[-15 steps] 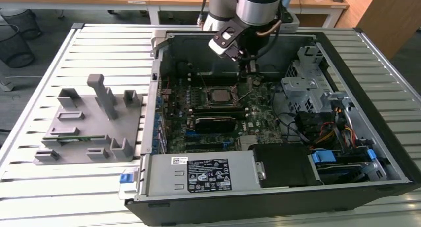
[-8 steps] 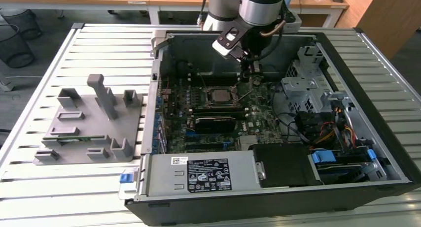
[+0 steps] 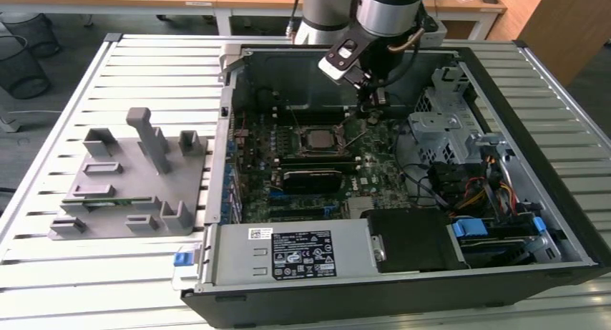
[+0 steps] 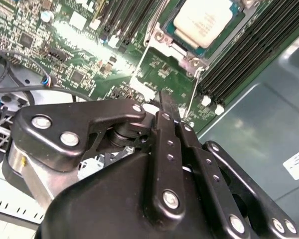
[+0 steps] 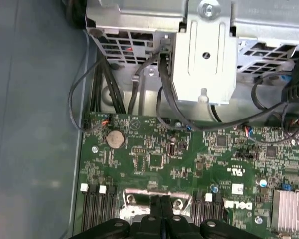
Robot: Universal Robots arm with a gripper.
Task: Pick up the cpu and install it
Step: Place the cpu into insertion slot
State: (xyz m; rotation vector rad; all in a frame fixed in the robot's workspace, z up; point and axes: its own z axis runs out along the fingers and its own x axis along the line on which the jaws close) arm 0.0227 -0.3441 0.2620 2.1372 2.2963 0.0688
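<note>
**Q:** Where are you right now?

**A:** Inside the case, low over the board. In the exterior view my gripper hangs near the case wall farthest from that camera. The grey fixture is well apart, outside the case.

**Q:** Are you holding anything?

**A:** No. My fingers are pressed together, pad against pad. I see nothing between them in either wrist view.

**Q:** So where is the cpu?

**A:** The cpu lies flat in the socket, silver top up, with the metal frame around it. I judge it to be seated already. I can't tell whether the frame is latched over it.

**Q:** Which way does it lie from your tips?

**A:** In the exterior view it lies toward that view's left of my gripper and nearer the camera, close by but apart. In the second wrist view my tips point at the socket's near edge. The cpu sits just past that edge, roughly along the line my fingers already point. In the first wrist view my tips are over the frame's bright rim. I can't say whether they touch it or hover above it.

**Q:** Does it have a long axis to line up with?

**A:** No, it's square. Its edges run parallel to the slots beside the socket, so only the corners matter.

**Q:** Could another arm be nearer?

**A:** I'm the only arm here.
</note>
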